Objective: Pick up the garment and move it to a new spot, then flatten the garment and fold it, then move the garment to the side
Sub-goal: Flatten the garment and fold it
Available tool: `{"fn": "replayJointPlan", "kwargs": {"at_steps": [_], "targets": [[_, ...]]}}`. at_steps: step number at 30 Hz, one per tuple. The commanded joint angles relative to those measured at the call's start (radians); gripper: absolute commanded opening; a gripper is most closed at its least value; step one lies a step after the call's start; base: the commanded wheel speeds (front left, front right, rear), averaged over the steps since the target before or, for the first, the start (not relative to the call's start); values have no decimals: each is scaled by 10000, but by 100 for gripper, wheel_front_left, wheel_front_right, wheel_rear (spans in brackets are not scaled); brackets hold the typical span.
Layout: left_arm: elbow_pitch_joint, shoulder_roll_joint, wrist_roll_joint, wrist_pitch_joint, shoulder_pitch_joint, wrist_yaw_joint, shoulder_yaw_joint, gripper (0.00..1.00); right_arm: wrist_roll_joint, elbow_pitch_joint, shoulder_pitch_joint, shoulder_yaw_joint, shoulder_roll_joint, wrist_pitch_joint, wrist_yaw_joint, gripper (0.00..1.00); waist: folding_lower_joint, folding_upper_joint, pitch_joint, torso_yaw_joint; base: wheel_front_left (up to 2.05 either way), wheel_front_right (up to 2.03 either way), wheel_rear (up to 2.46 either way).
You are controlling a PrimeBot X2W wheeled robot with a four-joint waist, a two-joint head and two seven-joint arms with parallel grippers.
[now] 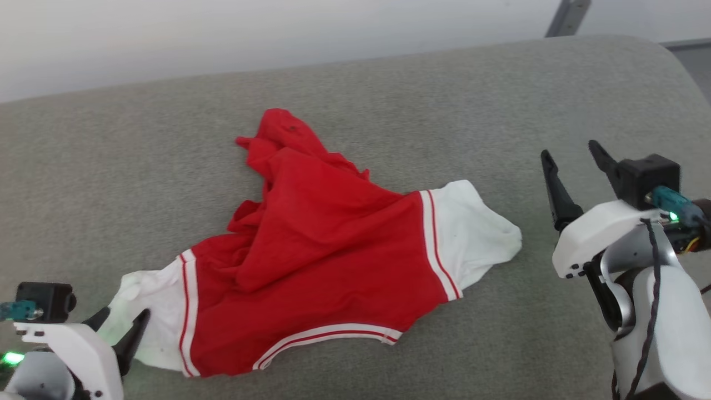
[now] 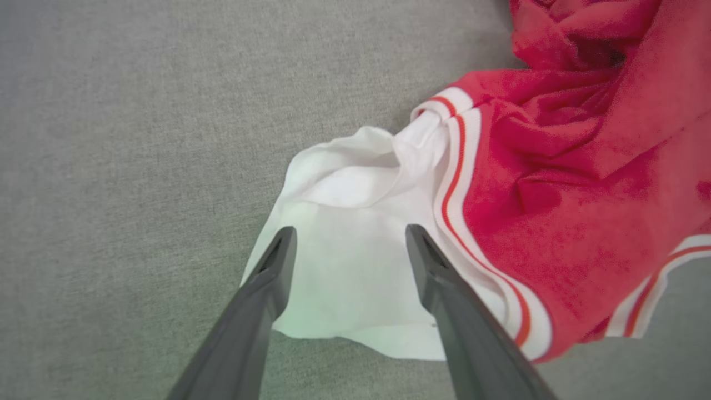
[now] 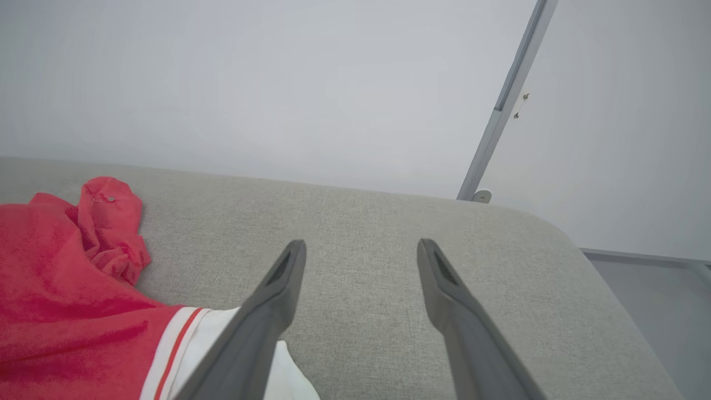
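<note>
The garment [image 1: 328, 244] is a bright red shirt with white sleeve ends and striped trim, lying crumpled on the grey cushion [image 1: 389, 94]. My left gripper [image 1: 119, 328] is at the lower left, open, its fingers over the white left sleeve end [image 2: 344, 261]. My right gripper [image 1: 572, 161] is open at the right, raised and apart from the white right sleeve end [image 1: 472, 228]. In the right wrist view the right gripper [image 3: 361, 250] holds nothing, with the garment [image 3: 66, 294] at its left.
The cushion's rounded far right corner [image 1: 655, 61] drops off to a grey floor [image 3: 655, 300]. A pale wall [image 3: 278, 83] and a slanted metal post [image 3: 505, 100] stand behind it.
</note>
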Motion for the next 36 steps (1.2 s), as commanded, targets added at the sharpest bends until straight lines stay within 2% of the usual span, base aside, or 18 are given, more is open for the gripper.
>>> {"fn": "replayJointPlan", "kwargs": {"at_steps": [1, 8, 11, 17, 18, 19, 20, 28, 34, 36], "targets": [[36, 110, -34, 165, -60, 83, 41, 100, -94, -167, 122, -67, 66, -153, -7, 100, 0, 0, 27, -179, 0, 0, 0], [628, 555, -358, 2211, -345, 657, -154, 100, -173, -1060, 1046, -306, 532, -375, -7, 100, 0, 0, 171, -442, 0, 0, 0], [962, 638, -381, 3053, -547, 836, -340, 100, 100, -1203, 1368, -256, 608, -130, -5, 100, 0, 0, 261, -483, 0, 0, 0], [1746, 478, -481, 3991, -1238, 1094, -649, 100, 521, -969, 1475, 269, 612, 774, -5, 100, 0, 0, 511, -396, 0, 0, 0], [1890, 443, -477, 4123, -1348, 1081, -724, 85, 587, -891, 1416, 420, 538, 966, -5, 100, 0, 0, 560, -357, 0, 0, 0], [2027, 380, -515, 4227, -1467, 1090, -774, 49, 632, -786, 1346, 492, 458, 1190, -5, 100, 0, 0, 609, -319, 0, 0, 0], [2107, 345, -529, 4299, -1598, 972, -867, 0, 684, -664, 1285, 602, 361, 1439, -7, 100, 0, 0, 669, -274, 0, 0, 0], [2621, -114, -526, 4418, -2467, 478, -1385, 0, 1423, 551, 42, 1634, -594, 3388, -7, 100, 0, 0, 1204, 150, 0, 0, 0], [2915, -463, -392, 4254, -3029, 273, -1697, 0, 2182, 1948, -883, 2417, -1251, 5142, -5, 100, 0, 0, 1503, 568, 0, 0, 0], [3024, -532, -378, 4203, -3169, 228, -1786, 0, 2563, 2515, -983, 2672, -1294, 5766, -5, 100, 0, 0, 1547, 669, 0, 0, 0]]}}
